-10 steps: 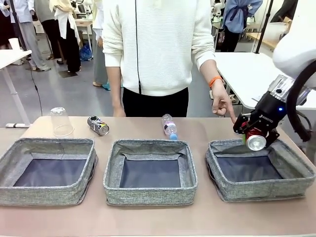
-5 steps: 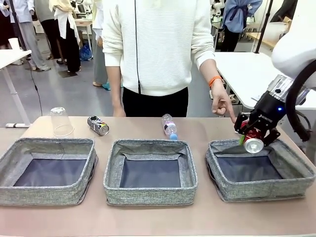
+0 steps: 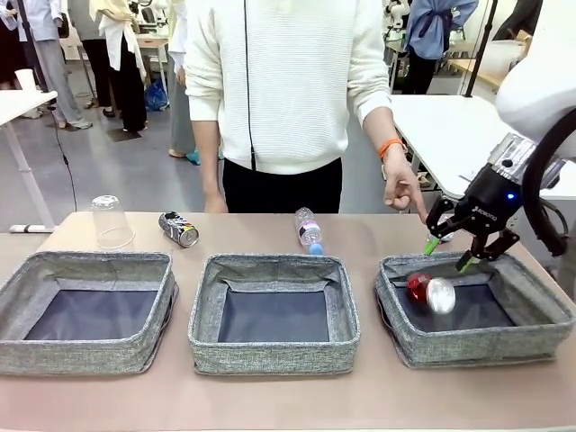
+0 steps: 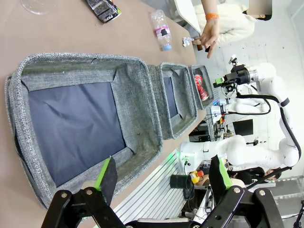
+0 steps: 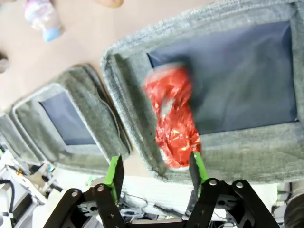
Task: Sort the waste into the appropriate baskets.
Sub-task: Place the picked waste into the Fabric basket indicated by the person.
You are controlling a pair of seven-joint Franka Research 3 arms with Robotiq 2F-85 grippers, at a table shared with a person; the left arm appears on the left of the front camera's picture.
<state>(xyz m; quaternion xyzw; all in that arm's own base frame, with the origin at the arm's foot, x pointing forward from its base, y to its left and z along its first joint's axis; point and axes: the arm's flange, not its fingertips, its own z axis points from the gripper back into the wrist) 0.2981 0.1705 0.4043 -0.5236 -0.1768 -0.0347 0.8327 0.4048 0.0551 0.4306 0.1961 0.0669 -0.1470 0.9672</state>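
While its green-padded jaws stand apart with nothing between them, the right gripper [image 3: 447, 253] hangs over the far rim of the right-hand basket [image 3: 468, 349]. Just below it, the crushed red can [image 3: 428, 291] is inside that basket, over the dark base near the far left corner. Its body is dented, glossy red, with a silver end toward the front camera; the right wrist view shows it smeared by blur. A person's hand [image 3: 404, 187] points down at the table [image 3: 360, 236] just beyond the basket. The left gripper [image 4: 161, 175] is spread wide off to the side of the left-hand basket [image 4: 142, 118]. A second earlier the can was clamped in the right jaws above the rim; half a second ago it still sat between them.
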